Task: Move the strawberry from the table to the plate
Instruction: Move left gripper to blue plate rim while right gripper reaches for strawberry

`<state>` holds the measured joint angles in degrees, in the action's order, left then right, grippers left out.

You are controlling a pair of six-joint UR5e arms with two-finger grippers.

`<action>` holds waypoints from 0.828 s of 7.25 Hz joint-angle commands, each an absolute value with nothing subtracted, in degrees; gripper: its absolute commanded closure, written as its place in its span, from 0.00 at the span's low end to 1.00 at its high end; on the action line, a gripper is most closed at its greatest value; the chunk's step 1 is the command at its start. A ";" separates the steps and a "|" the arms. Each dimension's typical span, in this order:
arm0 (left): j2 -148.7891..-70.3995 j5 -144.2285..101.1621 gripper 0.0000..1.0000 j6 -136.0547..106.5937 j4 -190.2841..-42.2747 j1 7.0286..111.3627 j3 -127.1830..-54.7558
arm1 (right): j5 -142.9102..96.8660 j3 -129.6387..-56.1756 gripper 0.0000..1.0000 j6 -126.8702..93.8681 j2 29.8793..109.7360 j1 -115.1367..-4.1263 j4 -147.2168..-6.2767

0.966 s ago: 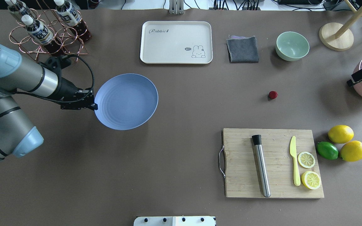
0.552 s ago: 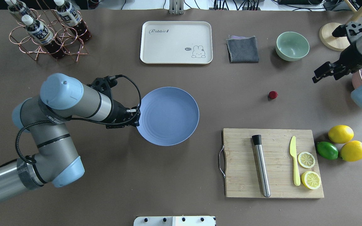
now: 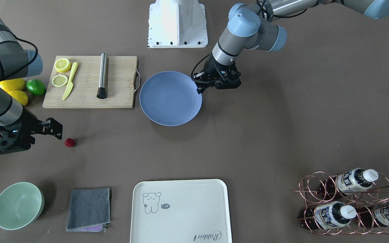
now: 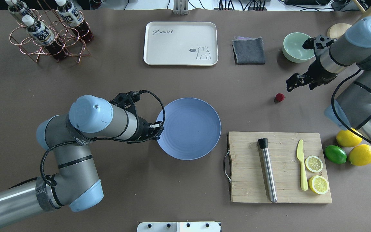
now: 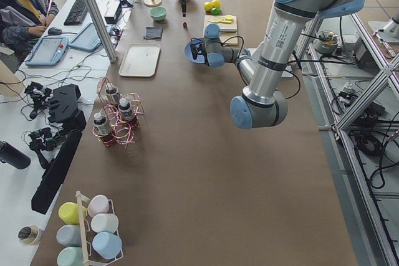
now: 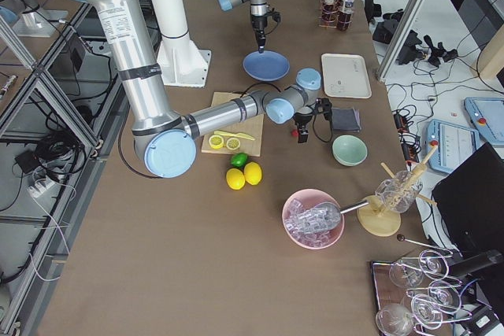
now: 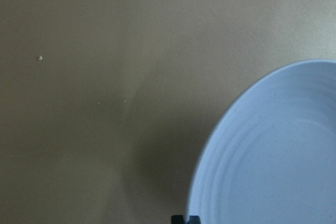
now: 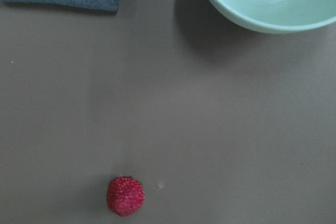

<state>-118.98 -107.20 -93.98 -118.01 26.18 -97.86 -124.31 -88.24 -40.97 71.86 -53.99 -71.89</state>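
Observation:
The strawberry (image 4: 280, 97) (image 3: 69, 142) (image 8: 125, 196) lies alone on the brown table (image 4: 140, 180), a small dark-red berry. My right gripper (image 4: 291, 83) (image 3: 56, 130) hovers open just to its right and slightly behind it, holding nothing. The blue plate (image 4: 192, 129) (image 3: 171, 99) (image 7: 273, 150) is mid-table, just left of the cutting board. My left gripper (image 4: 158, 129) (image 3: 199, 88) is shut on the plate's left rim. The plate is slightly raised off the table.
A wooden cutting board (image 4: 246, 167) carries a steel muddler, a yellow knife and lemon slices. Two lemons and a lime (image 4: 335, 154) lie to its right. At the back are a green bowl (image 4: 296, 48), a grey cloth (image 4: 249, 51), a cream tray (image 4: 180, 43) and a bottle rack (image 4: 48, 32).
My left arm has moved the plate rightward and nearer, up beside the cutting board. My right arm has swung in from the right edge toward the strawberry, which has not moved.

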 commanded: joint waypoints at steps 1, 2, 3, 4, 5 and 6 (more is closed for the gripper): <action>-118.48 -106.70 1.00 -93.96 -117.95 25.14 -97.82 | -123.05 -86.22 0.08 -41.75 69.53 -51.77 -71.81; -117.78 -106.70 1.00 -93.78 -117.95 25.14 -97.74 | -122.52 -86.13 0.09 -41.84 69.17 -50.90 -71.89; -116.99 -106.70 1.00 -93.61 -117.95 25.22 -97.73 | -121.56 -85.96 0.10 -41.84 69.17 -50.02 -71.89; -116.90 -106.70 1.00 -93.52 -117.95 25.22 -97.65 | -121.29 -84.83 0.12 -41.75 68.56 -49.66 -71.81; -116.81 -106.70 1.00 -93.52 -117.86 25.31 -97.39 | -121.20 -84.29 0.16 -41.75 68.38 -49.57 -71.81; -116.81 -106.70 1.00 -93.52 -117.86 25.23 -97.56 | -121.11 -84.20 0.25 -41.75 68.47 -49.48 -71.81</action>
